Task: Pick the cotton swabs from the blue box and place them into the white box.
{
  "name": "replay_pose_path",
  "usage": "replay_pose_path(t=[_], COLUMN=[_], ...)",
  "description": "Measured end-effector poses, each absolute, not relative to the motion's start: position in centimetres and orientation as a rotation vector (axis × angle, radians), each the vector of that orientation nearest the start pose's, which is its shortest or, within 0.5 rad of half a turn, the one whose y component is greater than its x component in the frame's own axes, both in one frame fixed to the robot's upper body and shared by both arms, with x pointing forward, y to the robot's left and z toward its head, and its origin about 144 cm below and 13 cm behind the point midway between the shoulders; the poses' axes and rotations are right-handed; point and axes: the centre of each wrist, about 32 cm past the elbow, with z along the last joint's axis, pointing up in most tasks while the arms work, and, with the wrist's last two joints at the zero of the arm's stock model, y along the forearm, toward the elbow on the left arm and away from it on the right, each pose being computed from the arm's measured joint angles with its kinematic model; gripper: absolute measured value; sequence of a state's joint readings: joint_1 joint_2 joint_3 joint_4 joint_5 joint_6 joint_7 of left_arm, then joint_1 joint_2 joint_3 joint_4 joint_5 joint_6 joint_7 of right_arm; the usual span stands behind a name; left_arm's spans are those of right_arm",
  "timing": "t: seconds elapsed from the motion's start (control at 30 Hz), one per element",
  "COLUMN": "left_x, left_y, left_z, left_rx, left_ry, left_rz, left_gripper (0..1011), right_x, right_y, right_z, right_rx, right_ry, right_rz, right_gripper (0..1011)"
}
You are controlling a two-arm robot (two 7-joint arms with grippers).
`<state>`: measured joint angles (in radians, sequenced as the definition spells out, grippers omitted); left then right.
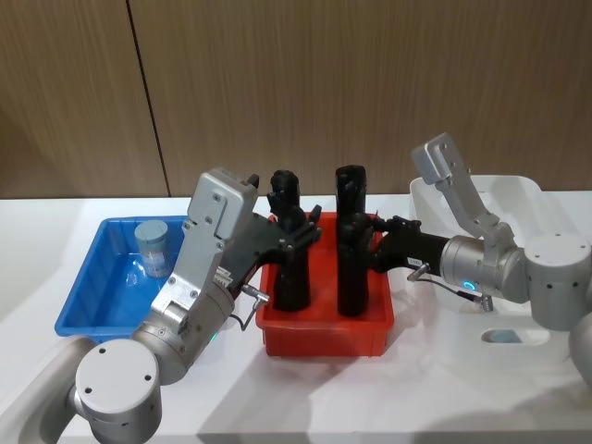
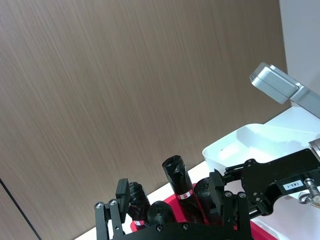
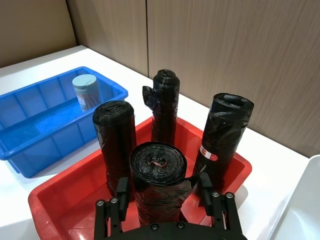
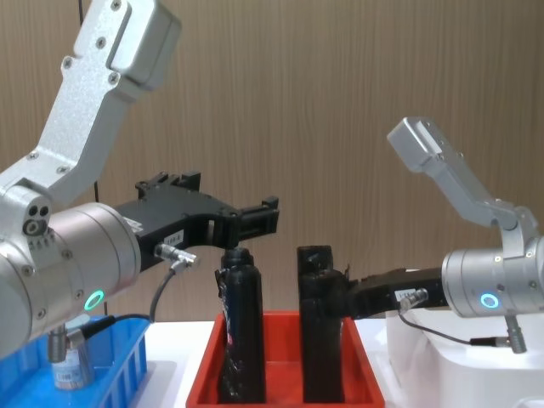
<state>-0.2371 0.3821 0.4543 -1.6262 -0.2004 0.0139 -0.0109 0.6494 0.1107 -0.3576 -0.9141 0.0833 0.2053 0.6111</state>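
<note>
One cotton swabs jar (image 1: 153, 248) waits in the blue box (image 1: 85, 305); left of the white box (image 1: 527, 199), my left gripper (image 1: 301, 227) and right gripper (image 1: 375, 242) are wide, empty.

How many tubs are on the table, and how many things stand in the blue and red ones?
Tubs: 3 (blue box, red tray, white box)
Jars of cotton swabs: 1, in the blue box
Black rolls: 4, in the red tray
Total: 8
</note>
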Motion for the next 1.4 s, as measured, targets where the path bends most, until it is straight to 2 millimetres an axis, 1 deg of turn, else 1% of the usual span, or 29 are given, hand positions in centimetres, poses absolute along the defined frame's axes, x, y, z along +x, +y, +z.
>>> replay_pose_path(t=[0.03,0.07,0.13,0.17,0.23,0.3,0.4,0.77,1.4], left_x=[49.20,49.20,49.20,49.20,49.20,49.20,49.20,49.20,49.20], left_y=[19.84,19.84,19.84,19.84,19.84,19.84,19.84,19.84,19.84], left_z=[120.44,120.44,120.44,120.44,120.44,120.44,120.44,120.44,120.44], left_rx=[0.061,0.061,0.061,0.061,0.061,0.061,0.061,0.061,0.061], left_ry=[-0.267,-0.268,-0.268,-0.268,-0.268,-0.268,-0.268,-0.268,-0.268], left_rz=[1.124,1.124,1.124,1.124,1.124,1.124,1.124,1.124,1.124], left_gripper=[1003,1003,1003,1003,1003,1003,1003,1003,1003], right_x=[62.37,62.38,62.38,62.40,62.41,62.42,62.43,62.41,62.13], right_y=[-19.26,-19.24,-19.23,-19.21,-19.20,-19.20,-19.19,-19.24,-19.99], right_z=[118.74,118.71,118.69,118.68,118.69,118.67,118.66,118.74,119.56], right_rx=[-0.333,-0.332,-0.331,-0.330,-0.329,-0.329,-0.328,-0.319,-0.272], right_ry=[0.103,0.104,0.105,0.105,0.105,0.105,0.106,0.106,0.085], right_rz=[-0.758,-0.759,-0.759,-0.759,-0.759,-0.759,-0.758,-0.758,-0.781], right_gripper=[882,811,777,738,707,622,567,518,518])
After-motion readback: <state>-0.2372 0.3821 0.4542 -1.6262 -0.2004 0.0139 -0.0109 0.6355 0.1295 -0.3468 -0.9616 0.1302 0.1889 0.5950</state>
